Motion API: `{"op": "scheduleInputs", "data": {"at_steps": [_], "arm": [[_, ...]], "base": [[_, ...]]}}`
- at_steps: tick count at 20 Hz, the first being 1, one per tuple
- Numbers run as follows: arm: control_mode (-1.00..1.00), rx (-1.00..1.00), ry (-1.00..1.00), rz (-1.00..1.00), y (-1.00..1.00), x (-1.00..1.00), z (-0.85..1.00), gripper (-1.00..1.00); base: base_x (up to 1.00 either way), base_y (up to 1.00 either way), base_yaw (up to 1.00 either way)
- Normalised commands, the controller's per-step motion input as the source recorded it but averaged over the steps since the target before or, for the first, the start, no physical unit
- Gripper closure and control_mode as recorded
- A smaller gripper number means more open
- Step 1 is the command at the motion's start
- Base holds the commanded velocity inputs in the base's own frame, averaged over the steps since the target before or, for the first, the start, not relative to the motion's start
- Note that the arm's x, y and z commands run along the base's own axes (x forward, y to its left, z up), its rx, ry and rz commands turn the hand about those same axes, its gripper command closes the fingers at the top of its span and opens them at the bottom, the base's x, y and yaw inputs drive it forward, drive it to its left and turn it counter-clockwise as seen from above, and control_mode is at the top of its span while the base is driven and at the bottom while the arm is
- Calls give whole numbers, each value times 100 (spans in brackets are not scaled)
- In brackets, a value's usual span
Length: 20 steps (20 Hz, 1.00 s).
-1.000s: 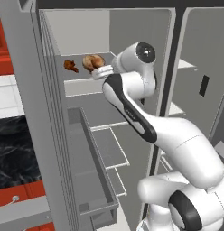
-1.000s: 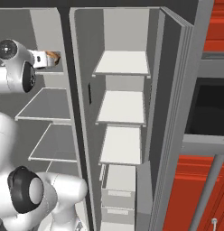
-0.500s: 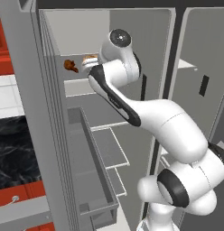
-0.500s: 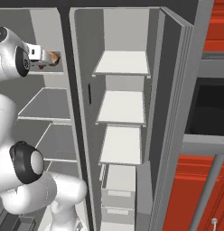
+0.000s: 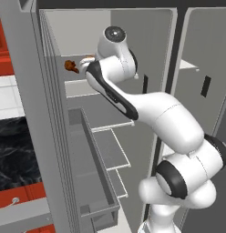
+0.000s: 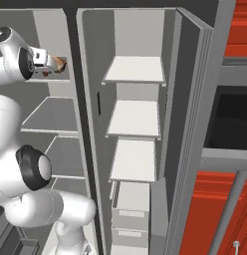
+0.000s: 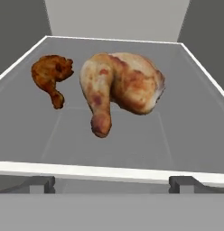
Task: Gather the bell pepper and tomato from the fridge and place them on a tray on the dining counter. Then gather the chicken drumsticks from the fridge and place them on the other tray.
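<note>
The fridge (image 5: 23, 118) stands open with my arm reaching onto its top shelf (image 7: 188, 117). Two chicken drumsticks lie there side by side. The large pale tan one (image 7: 120, 88) is at the centre of the hand view, and the smaller red-brown one (image 7: 51, 76) is to its left. My gripper (image 7: 113, 184) is open just short of the shelf's front edge, its fingertips (image 7: 41, 183) wide apart with nothing between them. From the left base view the red-brown drumstick (image 5: 70, 66) shows beside my wrist. From the right, the gripper (image 6: 50, 65) points at the tan drumstick (image 6: 60, 63).
Lower fridge shelves (image 5: 110, 148) and a door bin (image 5: 94, 182) sit below my arm. The right fridge compartment (image 6: 135, 124) carries bare pale shelves. Red cabinets (image 6: 220, 209) stand to the right, and a black marble top (image 5: 7, 154) lies left of the fridge door.
My arm has swung left and pushed deeper toward the top shelf, bringing the hand up in front of the drumsticks. Neither drumstick has moved.
</note>
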Motion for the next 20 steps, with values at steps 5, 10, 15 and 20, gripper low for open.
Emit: {"op": "scheduleInputs", "data": {"at_steps": [5,10,15,20], "arm": [[-100,0,0,0,3,34,-21,-100],[-100,0,0,0,11,38,-6,-100],[-100,0,1,-1,25,34,-1,-100],[-100,0,1,-1,19,31,-4,-100]], "base": [[0,0,0],[0,0,0],[0,0,0],[0,0,0]]}}
